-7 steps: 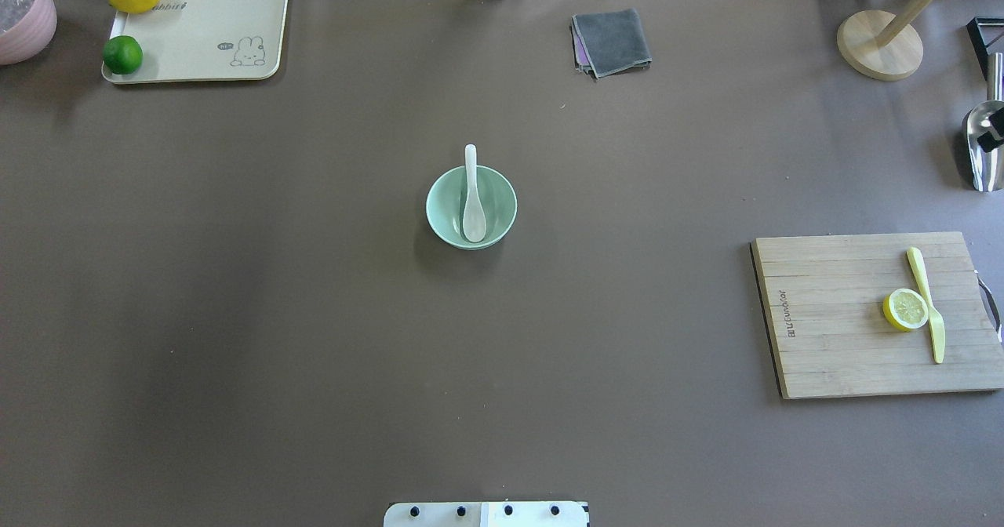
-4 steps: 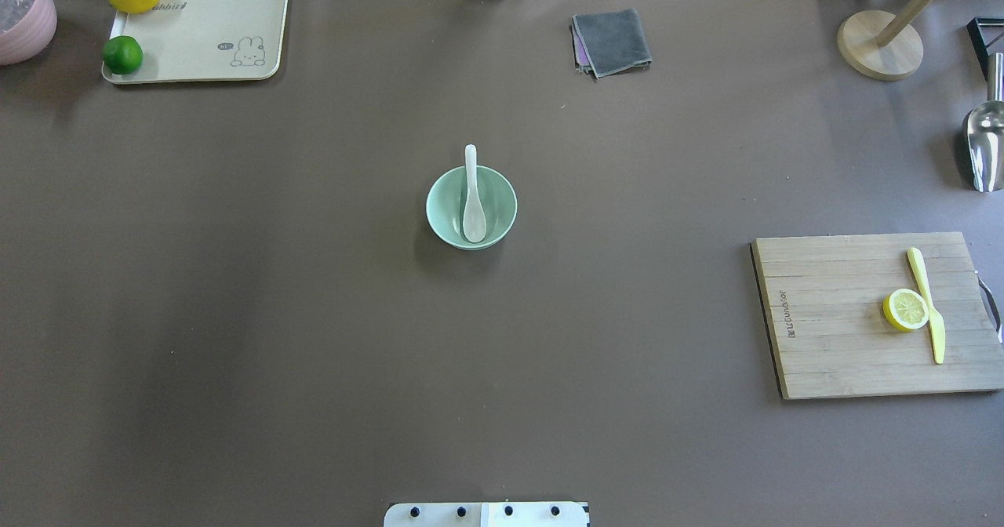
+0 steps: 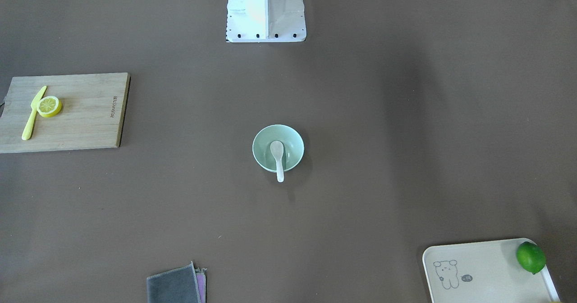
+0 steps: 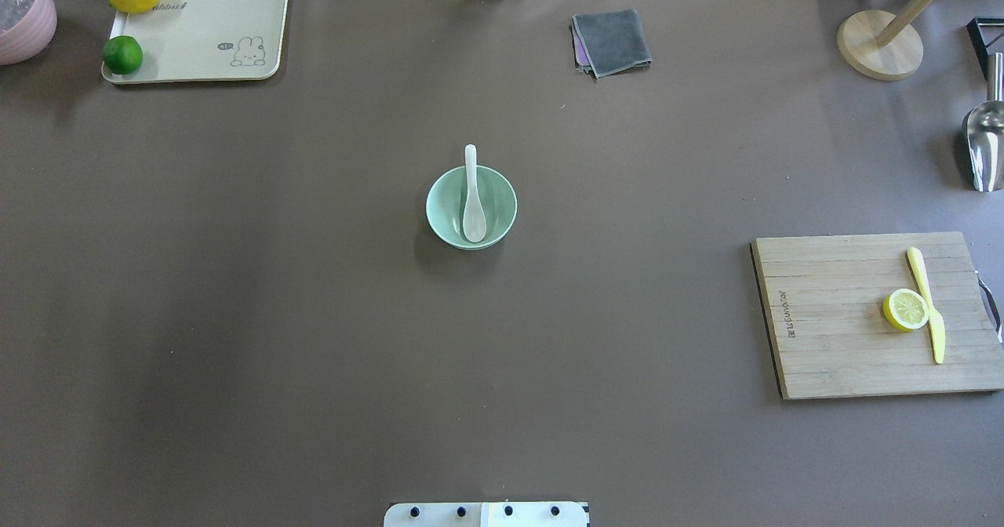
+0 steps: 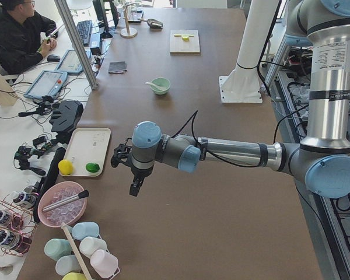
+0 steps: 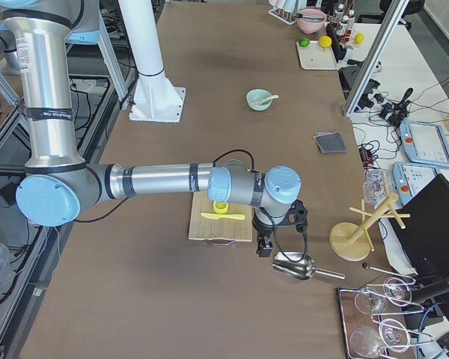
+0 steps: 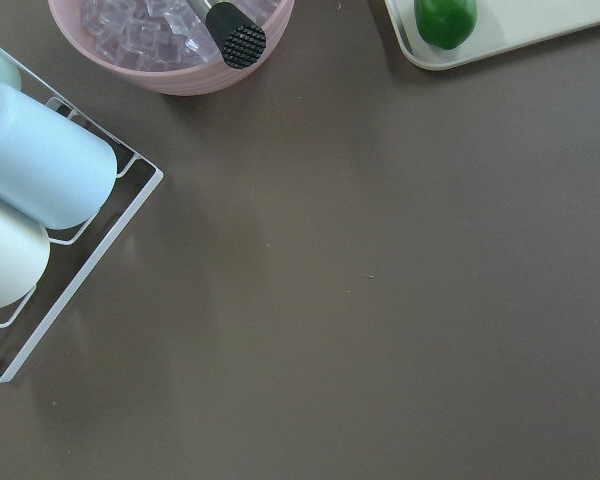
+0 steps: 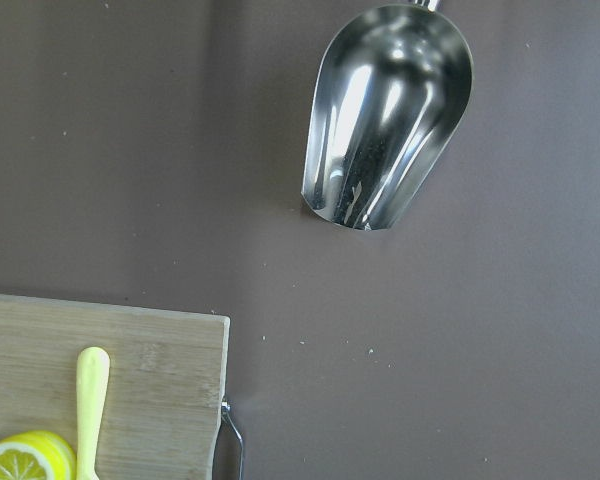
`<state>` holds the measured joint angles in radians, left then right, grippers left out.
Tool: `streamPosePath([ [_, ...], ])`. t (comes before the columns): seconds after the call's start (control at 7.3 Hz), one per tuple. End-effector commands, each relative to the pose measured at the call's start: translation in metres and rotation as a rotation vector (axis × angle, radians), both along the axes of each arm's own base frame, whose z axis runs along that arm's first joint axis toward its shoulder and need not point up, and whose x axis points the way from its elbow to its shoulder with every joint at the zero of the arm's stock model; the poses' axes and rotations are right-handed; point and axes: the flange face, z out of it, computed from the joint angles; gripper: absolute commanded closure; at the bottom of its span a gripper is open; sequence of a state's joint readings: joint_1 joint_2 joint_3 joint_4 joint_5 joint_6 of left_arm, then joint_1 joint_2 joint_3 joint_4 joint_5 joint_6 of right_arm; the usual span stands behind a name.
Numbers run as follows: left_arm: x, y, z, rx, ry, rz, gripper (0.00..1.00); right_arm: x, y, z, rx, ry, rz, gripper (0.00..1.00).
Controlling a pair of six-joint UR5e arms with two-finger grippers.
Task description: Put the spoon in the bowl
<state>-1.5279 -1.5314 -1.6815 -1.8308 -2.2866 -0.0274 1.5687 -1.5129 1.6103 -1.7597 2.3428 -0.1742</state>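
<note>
The white spoon (image 4: pixel 473 212) lies in the mint-green bowl (image 4: pixel 436 207) at the table's middle. Its scoop is inside and its handle leans over the far rim. Both also show in the front view: the spoon (image 3: pixel 278 155) in the bowl (image 3: pixel 260 153). My left gripper (image 5: pixel 135 188) hangs over the table's left end near the tray, far from the bowl. My right gripper (image 6: pixel 263 247) hangs over the right end beside the metal scoop. Each shows only in a side view, and each is open.
A cutting board (image 4: pixel 839 339) with a yellow knife (image 4: pixel 928 305) and a lemon half (image 4: pixel 905 310) lies at the right. A metal scoop (image 4: pixel 984 147), a wooden stand (image 4: pixel 878 45), a grey cloth (image 4: pixel 612 41), a cream tray (image 4: pixel 204 33) with a lime (image 4: pixel 122 55) and a pink ice bowl (image 4: pixel 23 21) line the edges.
A dark piece of my right gripper that showed at the overhead view's right edge by the scoop has left that view. Spoon and bowl have not moved.
</note>
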Motion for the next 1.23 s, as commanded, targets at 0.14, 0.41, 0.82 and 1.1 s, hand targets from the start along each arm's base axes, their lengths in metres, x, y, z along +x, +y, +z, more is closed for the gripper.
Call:
streamPosePath([
  [0.14,-0.0001,0.0021,0.0018,-0.003,-0.001,0.0,0.02,0.0003,-0.0005,-0.0027,-0.016,0.003,0.024,0.0],
  [0.41,-0.0001,0.0021,0.0018,-0.003,-0.001,0.0,0.02,0.0003,-0.0011,-0.0041,-0.019,0.003,0.029,0.0],
  [0.82,-0.0001,0.0015,0.0018,-0.003,-0.001,0.0,0.02,-0.0001,-0.0025,-0.0047,-0.019,-0.003,0.029,0.0],
  [1.1,-0.0001,0.0014,0.0017,-0.002,-0.001,0.0,0.02,-0.0001,-0.0033,-0.0062,-0.016,-0.003,0.029,0.0],
])
